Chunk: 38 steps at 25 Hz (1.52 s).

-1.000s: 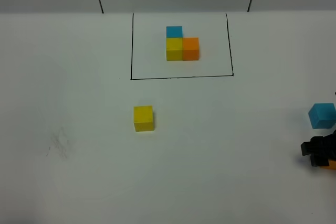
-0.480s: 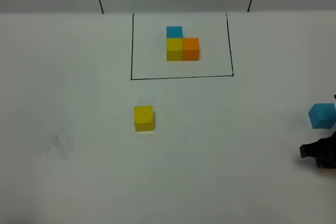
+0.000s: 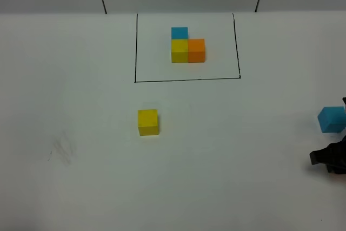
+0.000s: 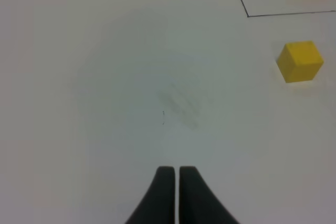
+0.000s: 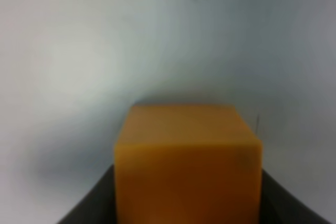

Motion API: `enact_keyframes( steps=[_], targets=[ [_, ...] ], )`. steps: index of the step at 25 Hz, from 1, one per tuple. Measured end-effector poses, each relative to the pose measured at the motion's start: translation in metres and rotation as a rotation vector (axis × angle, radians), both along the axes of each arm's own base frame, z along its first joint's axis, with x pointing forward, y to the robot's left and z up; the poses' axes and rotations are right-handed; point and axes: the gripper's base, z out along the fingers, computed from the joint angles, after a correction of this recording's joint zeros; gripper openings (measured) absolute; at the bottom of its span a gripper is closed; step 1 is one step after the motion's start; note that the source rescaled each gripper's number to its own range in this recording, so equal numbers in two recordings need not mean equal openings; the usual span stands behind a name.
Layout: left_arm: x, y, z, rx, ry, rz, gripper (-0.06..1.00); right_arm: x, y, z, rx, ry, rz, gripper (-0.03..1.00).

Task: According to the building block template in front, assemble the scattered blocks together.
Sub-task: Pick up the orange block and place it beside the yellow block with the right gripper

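Gripping the small matte orange cube (image 5: pixel 188 156), the right gripper (image 5: pixel 188 211) sits beside the sky-blue cube (image 3: pixel 331 119); the yellow cube (image 3: pixel 147 121) lies alone outside the black-framed template (image 3: pixel 187 47). Nothing joined yet; left gripper (image 4: pixel 176 174) closed, empty.

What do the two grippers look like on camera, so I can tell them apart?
Left gripper: two matte black fingers that taper to narrow, blunt tips. Right gripper: also black, blocky and angular where it shows at the edge of the high view. No cables, markings or labels show on either.
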Motion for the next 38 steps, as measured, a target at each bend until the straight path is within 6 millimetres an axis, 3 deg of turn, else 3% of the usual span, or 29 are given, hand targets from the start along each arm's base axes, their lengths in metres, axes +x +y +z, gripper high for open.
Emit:
enact_keyframes(
  steps=[3,8,11,14,23,25,38],
  targets=[
    [0.0,0.0,0.0,0.0,0.0,0.0,0.0,0.001,0.001,0.022,0.002,-0.031,0.005,0.52],
    [0.0,0.0,0.0,0.0,0.0,0.0,0.0,0.0,0.015,0.079,0.006,-0.143,0.084,0.52],
    [0.0,0.0,0.0,0.0,0.0,0.0,0.0,-0.006,0.025,0.108,-0.008,-0.219,0.192,0.52],
    [0.0,0.0,0.0,0.0,0.0,0.0,0.0,-0.015,0.036,0.122,-0.046,-0.234,0.373,0.52],
    [0.0,0.0,0.0,0.0,0.0,0.0,0.0,-0.044,0.068,0.12,-0.192,-0.045,1.192,0.52],
    [0.0,0.0,0.0,0.0,0.0,0.0,0.0,-0.048,0.072,0.12,-0.203,-0.018,1.303,0.52],
    [0.0,0.0,0.0,0.0,0.0,0.0,0.0,-0.047,0.08,0.121,-0.147,-0.085,1.322,0.52]
  ],
)
